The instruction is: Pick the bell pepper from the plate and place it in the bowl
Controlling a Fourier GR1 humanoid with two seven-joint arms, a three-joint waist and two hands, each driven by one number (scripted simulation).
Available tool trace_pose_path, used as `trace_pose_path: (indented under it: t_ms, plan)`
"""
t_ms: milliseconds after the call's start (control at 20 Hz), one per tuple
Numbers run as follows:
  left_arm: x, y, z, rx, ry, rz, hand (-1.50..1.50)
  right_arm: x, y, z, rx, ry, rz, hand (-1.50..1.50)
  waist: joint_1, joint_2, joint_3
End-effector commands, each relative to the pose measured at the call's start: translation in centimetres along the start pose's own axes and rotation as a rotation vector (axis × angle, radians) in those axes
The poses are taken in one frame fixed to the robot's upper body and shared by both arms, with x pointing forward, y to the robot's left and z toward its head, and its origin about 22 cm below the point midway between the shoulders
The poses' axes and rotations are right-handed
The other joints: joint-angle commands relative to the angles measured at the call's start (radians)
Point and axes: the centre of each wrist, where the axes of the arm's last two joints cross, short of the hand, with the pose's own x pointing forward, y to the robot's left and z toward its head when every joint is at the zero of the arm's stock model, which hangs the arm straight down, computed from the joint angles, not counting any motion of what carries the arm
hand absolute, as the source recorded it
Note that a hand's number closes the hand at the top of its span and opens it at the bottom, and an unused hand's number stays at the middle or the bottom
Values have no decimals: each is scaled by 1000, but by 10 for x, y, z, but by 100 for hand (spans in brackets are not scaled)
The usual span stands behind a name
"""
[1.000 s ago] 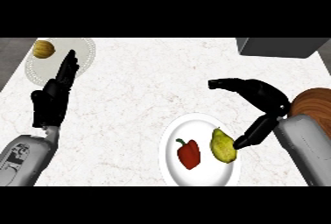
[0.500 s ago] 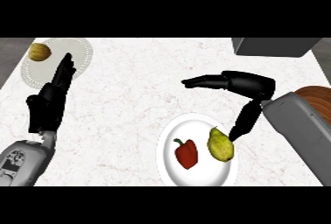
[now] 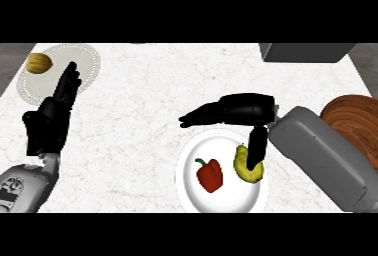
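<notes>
A red bell pepper [image 3: 210, 174] lies on the left half of a white plate [image 3: 193, 195] near the counter's front. Beside it on the same plate sits a yellow-green fruit [image 3: 247, 170]. My right hand [image 3: 240, 111] hovers over the plate's far edge, open, fingers stretched leftward and thumb hanging down over the yellow-green fruit. It holds nothing and stands above and to the right of the pepper. The brown wooden bowl [image 3: 356, 122] shows at the right edge, partly hidden by my right forearm. My left hand [image 3: 52, 117] rests open at the left, fingers up.
A pale placemat [image 3: 77, 62] at the far left carries a small orange-brown round fruit [image 3: 40, 62]. A dark grey box [image 3: 306, 51] stands at the counter's back right. The counter's left edge runs close to my left forearm.
My right hand has moved left and toward the plate, from beside the bowl to over the plate's far edge. The left hand has hardly shifted.
</notes>
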Motion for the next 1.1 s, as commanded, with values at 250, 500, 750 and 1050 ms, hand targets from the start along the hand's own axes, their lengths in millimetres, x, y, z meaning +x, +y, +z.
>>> trace_pose_path:
  t_ms: [250,500,750,1050]
  plan:
    - [2,20,-3,11,5,2,0,7,41,-39,241,67,91,-150,-10,-2,0]
    - [19,11,-1,8,5,3,0,-2,50,-54,248,155,153,-150,-7,-1,0]
    - [4,11,20,24,21,-5,0,-12,64,-40,243,151,134,-150,-9,-2,0]
    - [3,-4,-3,16,10,-12,0,-14,77,-79,259,157,114,-150,-12,-1,0]
